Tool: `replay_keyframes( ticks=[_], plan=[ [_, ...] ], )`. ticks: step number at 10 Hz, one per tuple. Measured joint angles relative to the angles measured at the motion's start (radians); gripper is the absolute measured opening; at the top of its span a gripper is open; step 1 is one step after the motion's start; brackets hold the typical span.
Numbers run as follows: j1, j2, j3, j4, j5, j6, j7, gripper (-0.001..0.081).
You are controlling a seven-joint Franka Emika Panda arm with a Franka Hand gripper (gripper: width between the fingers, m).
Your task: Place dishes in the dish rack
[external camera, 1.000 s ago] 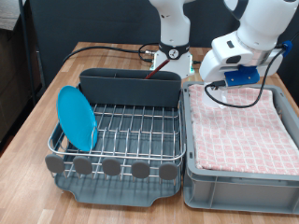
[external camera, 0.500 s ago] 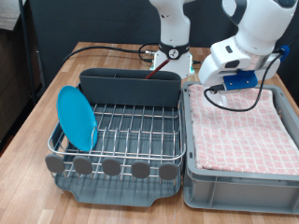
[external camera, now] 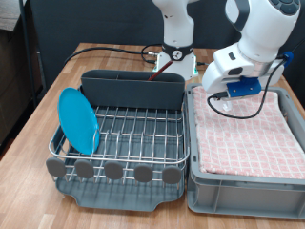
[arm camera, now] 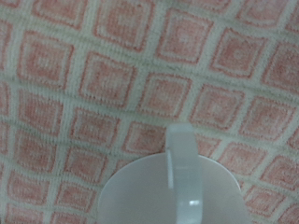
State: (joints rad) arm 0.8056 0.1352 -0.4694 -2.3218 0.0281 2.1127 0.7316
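The light-blue plate (external camera: 78, 121) stands on edge in the silver wire dish rack (external camera: 133, 129), at the exterior view's left. My gripper (external camera: 212, 91) hangs low over the far left corner of the pink checked cloth (external camera: 248, 134); its fingers do not show clearly. In the wrist view a blurred white round thing, apparently the white cup (arm camera: 173, 191), lies close to the camera over the cloth (arm camera: 112, 84). It is not held. I cannot tell where the wooden spoon is.
The rack's long grey utensil trough (external camera: 133, 88) runs along its far side. The grey bin (external camera: 243, 181) with the cloth stands right beside the rack. The robot base (external camera: 174, 59) and its cables stand behind both.
The hand has sunk a little towards the cloth and tilted slightly. The plate and the rack have not moved.
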Motion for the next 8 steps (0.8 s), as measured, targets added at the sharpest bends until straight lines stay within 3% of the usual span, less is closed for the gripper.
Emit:
replay_keyframes(
  ticks=[8],
  plan=[
    [-0.001,0.021,0.004,-0.016,0.053,0.023,-0.012,0.0802]
  ],
)
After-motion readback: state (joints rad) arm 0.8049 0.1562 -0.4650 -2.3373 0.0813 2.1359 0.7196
